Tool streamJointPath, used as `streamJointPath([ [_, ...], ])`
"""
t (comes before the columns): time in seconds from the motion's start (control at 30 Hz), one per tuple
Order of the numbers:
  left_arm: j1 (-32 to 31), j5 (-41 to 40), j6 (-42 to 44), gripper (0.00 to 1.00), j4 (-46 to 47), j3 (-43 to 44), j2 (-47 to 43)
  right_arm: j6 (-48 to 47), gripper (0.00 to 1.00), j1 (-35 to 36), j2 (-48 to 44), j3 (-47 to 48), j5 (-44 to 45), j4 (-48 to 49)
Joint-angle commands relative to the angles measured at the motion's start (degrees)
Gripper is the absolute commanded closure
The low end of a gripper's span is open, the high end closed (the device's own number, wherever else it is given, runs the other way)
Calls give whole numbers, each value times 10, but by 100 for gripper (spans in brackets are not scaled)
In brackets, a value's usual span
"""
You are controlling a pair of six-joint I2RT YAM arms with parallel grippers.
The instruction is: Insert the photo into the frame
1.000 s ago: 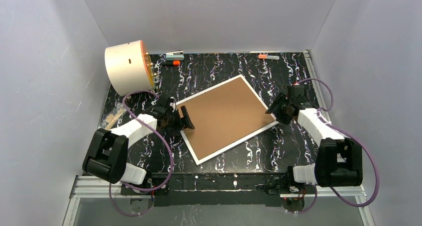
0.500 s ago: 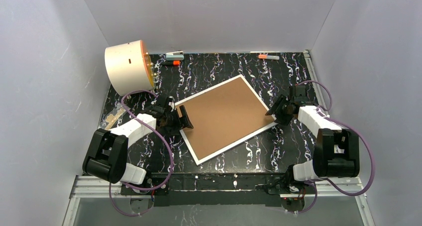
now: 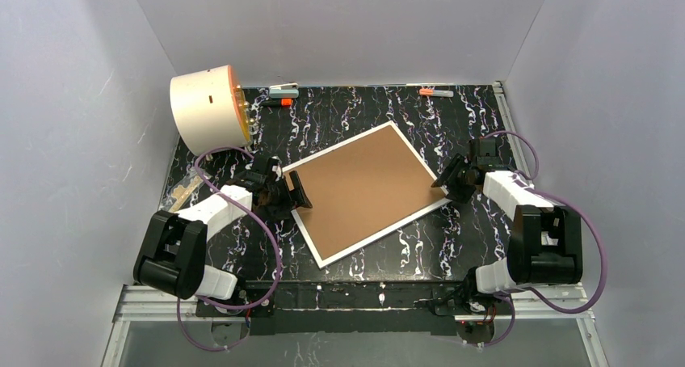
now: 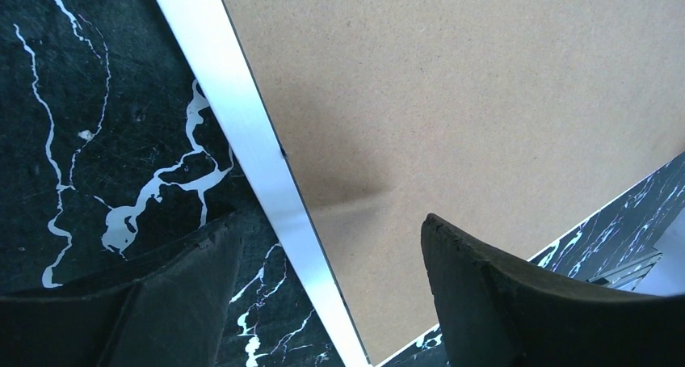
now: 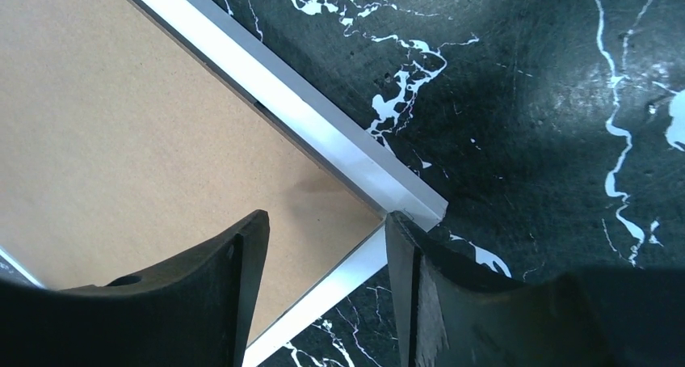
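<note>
The frame (image 3: 367,191) lies back up in the middle of the table (image 3: 355,108), its board (image 4: 485,100) showing. The photo is not in view. The left gripper (image 3: 289,195) straddles the frame's left rail and the right gripper (image 3: 446,183) its right corner. Both have their jaws apart and hold nothing. The step looks like opening the back, so next the board must be lifted.

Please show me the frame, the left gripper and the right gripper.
frame (image 3: 365,191), top view, on its brown back.
left gripper (image 4: 329,219), left wrist view, midway between its fingertips.
right gripper (image 5: 325,217), right wrist view, midway between its fingertips.
</note>
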Motion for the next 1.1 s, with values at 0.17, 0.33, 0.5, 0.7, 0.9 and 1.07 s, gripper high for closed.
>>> streamJointPath([
  [0.17,8,-29,20,21,-43,-16,3,3,39,-2,28,11,-85,51],
  [0.33,9,-24,19,21,-38,-12,13,17,40,-17,-9,-25,-173,115],
  [0.5,10,-27,20,21,-37,-10,16,45,41,-22,-32,-59,-239,201],
  [0.7,12,-29,21,21,-39,-9,15,94,42,-25,-51,-92,-291,284],
  [0.9,11,-27,23,21,-39,-13,15,142,41,-25,-68,-135,-336,385],
  [1.07,12,-25,26,21,-39,-16,15,189,40,-25,-60,-158,-369,473],
])
